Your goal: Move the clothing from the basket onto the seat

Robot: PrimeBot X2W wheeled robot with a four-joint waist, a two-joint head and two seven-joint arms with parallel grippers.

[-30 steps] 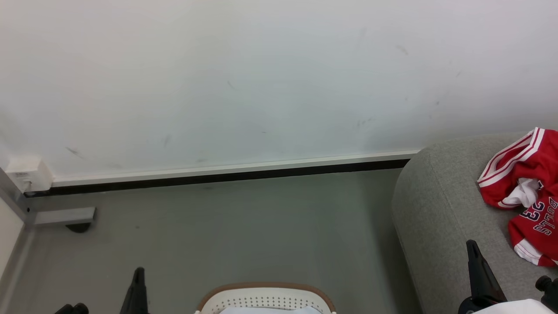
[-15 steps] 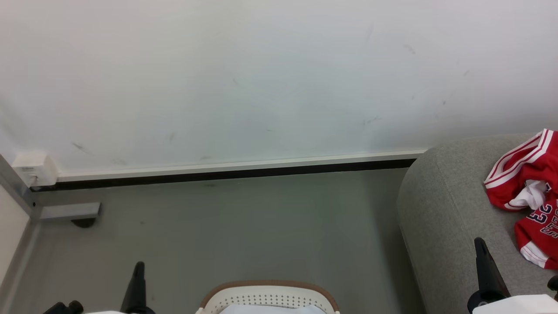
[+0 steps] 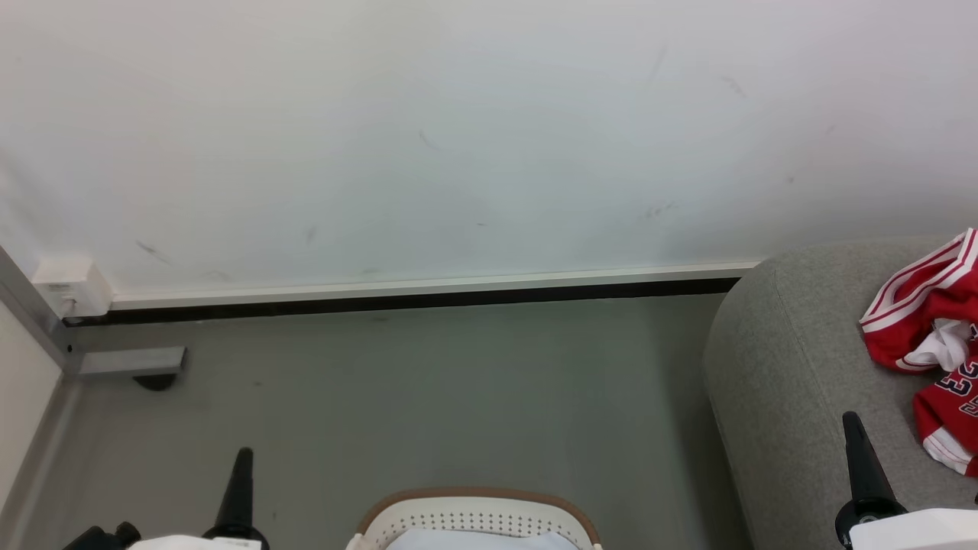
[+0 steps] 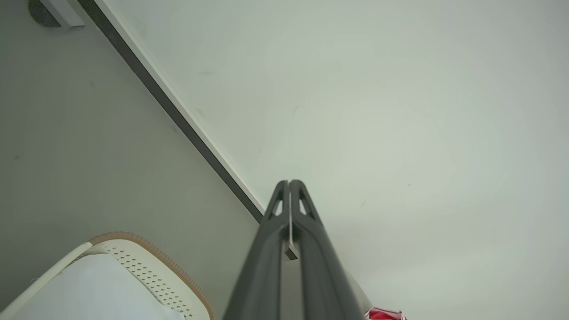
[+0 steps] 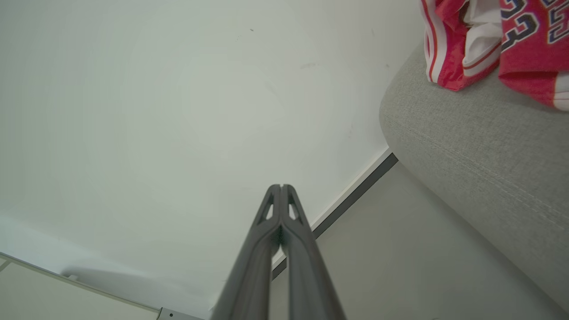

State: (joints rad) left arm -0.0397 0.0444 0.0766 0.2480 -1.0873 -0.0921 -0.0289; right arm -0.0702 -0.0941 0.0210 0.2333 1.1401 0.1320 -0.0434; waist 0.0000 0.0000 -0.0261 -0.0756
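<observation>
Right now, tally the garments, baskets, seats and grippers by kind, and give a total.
Red garments: 2, both on the seat
Basket: 1
Seat: 1
Grippers: 2, left gripper and right gripper, both shut and holding nothing
Total: 6

The basket stood on the floor before the wall, with the seat to its right and the clothing lying on that seat.
</observation>
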